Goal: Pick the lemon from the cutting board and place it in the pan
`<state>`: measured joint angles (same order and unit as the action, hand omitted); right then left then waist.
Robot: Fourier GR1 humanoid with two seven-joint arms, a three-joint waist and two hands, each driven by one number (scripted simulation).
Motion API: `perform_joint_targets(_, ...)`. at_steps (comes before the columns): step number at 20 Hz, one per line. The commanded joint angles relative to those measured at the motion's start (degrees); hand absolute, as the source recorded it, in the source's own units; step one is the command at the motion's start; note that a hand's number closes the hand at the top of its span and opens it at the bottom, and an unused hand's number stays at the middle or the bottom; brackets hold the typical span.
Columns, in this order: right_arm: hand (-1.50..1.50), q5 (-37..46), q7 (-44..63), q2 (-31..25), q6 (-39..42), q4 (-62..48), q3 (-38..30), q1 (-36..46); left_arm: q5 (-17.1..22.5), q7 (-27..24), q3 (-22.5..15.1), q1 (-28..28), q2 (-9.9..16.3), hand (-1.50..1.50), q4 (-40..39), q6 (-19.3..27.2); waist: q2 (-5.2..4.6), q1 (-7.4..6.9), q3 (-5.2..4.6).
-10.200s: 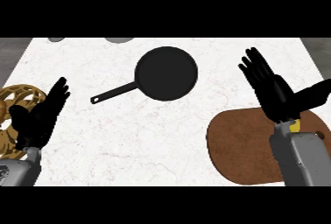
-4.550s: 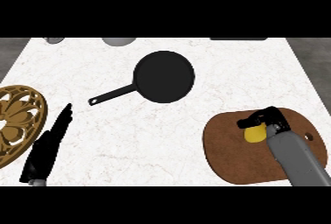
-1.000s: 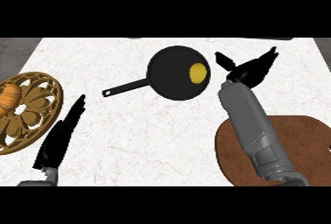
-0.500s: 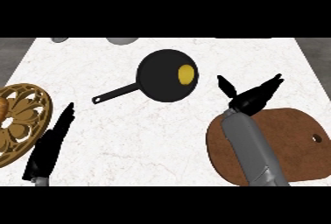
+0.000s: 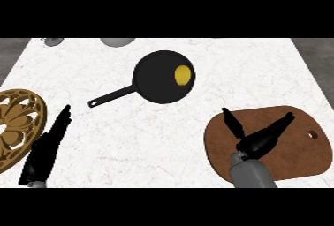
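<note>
lemon point(image 5: 184, 75) in pan point(image 5: 163, 77); placement judged complete.

lemon lies on the right side of the pan's black base, inside the rim, well apart from both hands. cutting board point(image 5: 267, 141) carries no fruit. right hand point(image 5: 259, 139) hangs over the board's left half, fingers and thumb splayed wide, holding nothing. left hand point(image 5: 47, 148) shows at the lower left beside the patterned gold trivet point(image 5: 14, 126), fingers straight, resting, holding nothing. pan sits flat on the counter point(image 5: 150, 132), handle pointing down-left. nothing of the task appears outstanding, beyond parking the right arm.
</note>
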<state>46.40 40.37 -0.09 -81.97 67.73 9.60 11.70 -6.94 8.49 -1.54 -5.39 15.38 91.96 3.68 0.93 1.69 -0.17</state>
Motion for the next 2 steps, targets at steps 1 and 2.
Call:
perform_joint_targets(1,-1.50,2.6,1.2,0.1,-2.3,13.1,6.4,-13.5,-0.8,2.5,-0.4,1.0,-0.3,0.00,2.4,0.6,-0.14,0.26,0.03)
perform_joint_targets(2,-1.50,4.9,0.9,0.1,3.2,17.8,3.4,-15.6,-0.2,-1.1,0.9,0.0,0.3,0.00,-0.1,-0.1,-0.28,0.26,-0.04)
